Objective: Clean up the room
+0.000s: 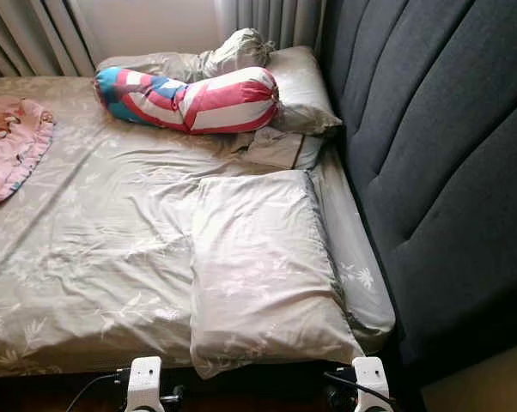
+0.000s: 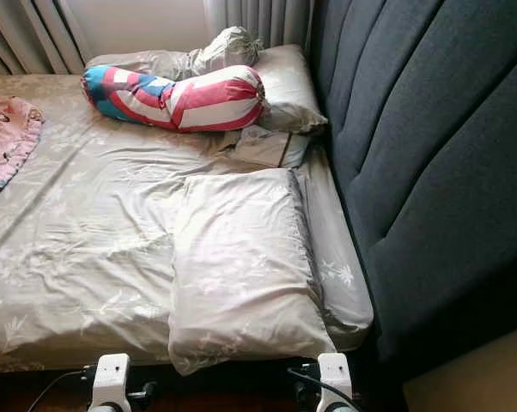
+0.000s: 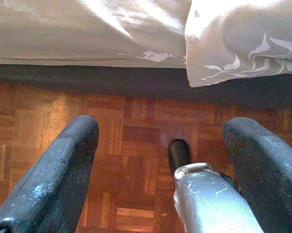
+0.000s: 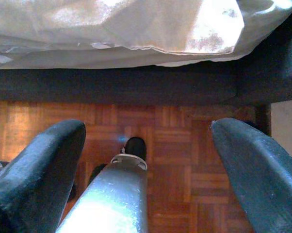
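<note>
A beige floral pillow (image 1: pixel 263 270) lies flat at the bed's near edge, one corner hanging over it. A red, white and blue striped bolster (image 1: pixel 194 99) rests across the head end, on crumpled beige pillows (image 1: pixel 297 86). A pink blanket (image 1: pixel 9 142) sits at the left side of the bed. Both arms hang low by the bed's edge. My left gripper (image 3: pixel 163 128) is open over the parquet floor (image 3: pixel 131 145), with the pillow's overhanging corner (image 3: pixel 243 43) ahead of it. My right gripper (image 4: pixel 146 130) is also open above the floor, holding nothing.
A tall dark grey padded headboard (image 1: pixel 439 154) runs along the right of the bed. Grey curtains (image 1: pixel 35 34) hang behind the far end. The beige sheet (image 1: pixel 95 249) is wrinkled. A dark bed base (image 4: pixel 117 85) sits under the mattress edge.
</note>
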You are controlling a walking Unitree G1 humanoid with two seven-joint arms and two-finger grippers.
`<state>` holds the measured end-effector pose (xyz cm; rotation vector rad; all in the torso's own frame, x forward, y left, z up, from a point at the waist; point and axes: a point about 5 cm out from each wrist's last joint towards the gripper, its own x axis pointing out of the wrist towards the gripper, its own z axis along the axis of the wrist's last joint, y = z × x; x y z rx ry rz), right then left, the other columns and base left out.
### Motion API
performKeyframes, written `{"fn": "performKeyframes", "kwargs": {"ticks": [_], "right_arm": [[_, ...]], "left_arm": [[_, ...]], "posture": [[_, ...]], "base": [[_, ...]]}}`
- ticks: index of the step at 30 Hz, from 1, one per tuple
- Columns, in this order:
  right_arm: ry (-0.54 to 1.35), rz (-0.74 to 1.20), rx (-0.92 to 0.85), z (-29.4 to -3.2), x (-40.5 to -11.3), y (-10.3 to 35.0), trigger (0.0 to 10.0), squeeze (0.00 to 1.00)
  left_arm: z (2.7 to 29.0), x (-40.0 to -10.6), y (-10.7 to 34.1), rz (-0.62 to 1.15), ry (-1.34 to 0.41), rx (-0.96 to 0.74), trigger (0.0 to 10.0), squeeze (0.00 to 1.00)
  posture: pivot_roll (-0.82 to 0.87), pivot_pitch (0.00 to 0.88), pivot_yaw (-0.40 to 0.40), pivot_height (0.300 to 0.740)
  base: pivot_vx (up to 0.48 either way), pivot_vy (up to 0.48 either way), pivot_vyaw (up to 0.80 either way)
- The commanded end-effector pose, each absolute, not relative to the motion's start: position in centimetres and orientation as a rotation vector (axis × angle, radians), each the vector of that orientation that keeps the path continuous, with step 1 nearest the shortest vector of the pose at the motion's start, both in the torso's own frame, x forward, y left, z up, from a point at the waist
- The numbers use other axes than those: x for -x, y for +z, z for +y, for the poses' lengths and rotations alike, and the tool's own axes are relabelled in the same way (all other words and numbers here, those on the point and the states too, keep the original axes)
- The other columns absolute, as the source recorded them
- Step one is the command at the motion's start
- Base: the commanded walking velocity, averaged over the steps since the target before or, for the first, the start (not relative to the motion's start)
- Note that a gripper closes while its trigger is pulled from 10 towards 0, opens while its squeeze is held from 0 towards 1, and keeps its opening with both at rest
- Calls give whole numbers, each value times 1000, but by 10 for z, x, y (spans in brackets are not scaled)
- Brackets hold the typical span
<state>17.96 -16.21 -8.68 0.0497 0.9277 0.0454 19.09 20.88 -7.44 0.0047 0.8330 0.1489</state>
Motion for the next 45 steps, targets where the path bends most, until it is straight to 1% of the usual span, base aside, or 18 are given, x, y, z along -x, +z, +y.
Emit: {"fn": "performKeyframes", "kwargs": {"ticks": [1,11,17,35,36,37,38,39,40,44,45], "right_arm": [[44,936,-43,-164,-177,-88,10000,0],[41,931,-45,-164,-178,-88,10000,0],[40,933,-43,-164,-178,-88,10000,0],[40,935,-39,-164,-178,-88,10000,0],[40,935,-39,-164,-178,-88,10000,0],[41,933,-37,-164,-178,-87,10000,0],[41,933,-37,-164,-178,-87,10000,0],[43,923,-21,-165,-179,-87,10000,0],[5,868,-50,-166,-181,-84,10000,0],[3,812,-54,-166,-184,-81,10000,0],[0,767,-67,-166,-187,-78,10000,0]], "left_arm": [[211,-186,-77,855,161,2,10000,0],[209,-187,-77,852,159,7,10000,0],[208,-188,-77,850,158,5,10000,0],[206,-191,-75,835,146,-1,10000,0],[205,-194,-73,816,144,-6,10000,0],[205,-203,-67,763,152,-1,10000,0],[205,-203,-67,763,152,-1,10000,0],[204,-211,-62,720,151,-3,10000,0],[203,-230,-49,640,147,12,10000,0],[201,-248,-35,553,114,3,10000,0],[199,-262,-23,484,86,-10,10000,0]], "posture": [[-84,47,-30,740],[-88,57,-30,740],[-86,61,-31,740],[-85,67,-32,740],[-85,67,-32,740],[-87,68,-35,740],[-87,68,-35,740],[-82,70,-35,740],[-79,73,-35,740],[-99,73,-36,740],[-101,71,-37,740]], "base": [[0,0,0],[0,0,0],[0,297,0],[0,0,0],[0,0,0],[0,0,0],[0,0,0],[0,0,0],[0,0,0],[0,0,0],[0,0,0]]}}
